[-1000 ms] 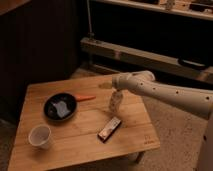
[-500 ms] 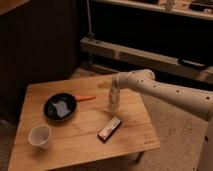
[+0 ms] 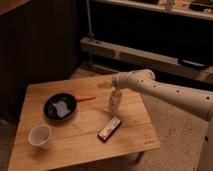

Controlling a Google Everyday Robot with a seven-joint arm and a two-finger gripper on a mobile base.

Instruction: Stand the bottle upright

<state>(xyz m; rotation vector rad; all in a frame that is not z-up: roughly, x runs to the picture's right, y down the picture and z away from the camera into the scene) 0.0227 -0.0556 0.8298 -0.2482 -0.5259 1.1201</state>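
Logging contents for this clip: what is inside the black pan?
A pale grey lump lies inside the black pan; it covers the floor beneath it. The hand is at the top of the upright bottle, right of the pan.

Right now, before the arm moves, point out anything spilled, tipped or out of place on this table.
Nothing stands out. The bottle stands upright near the middle of the table, the gripper right above its top. The cup is upright, the pan sits flat, and the dark box lies flat, merely angled to the table edge.
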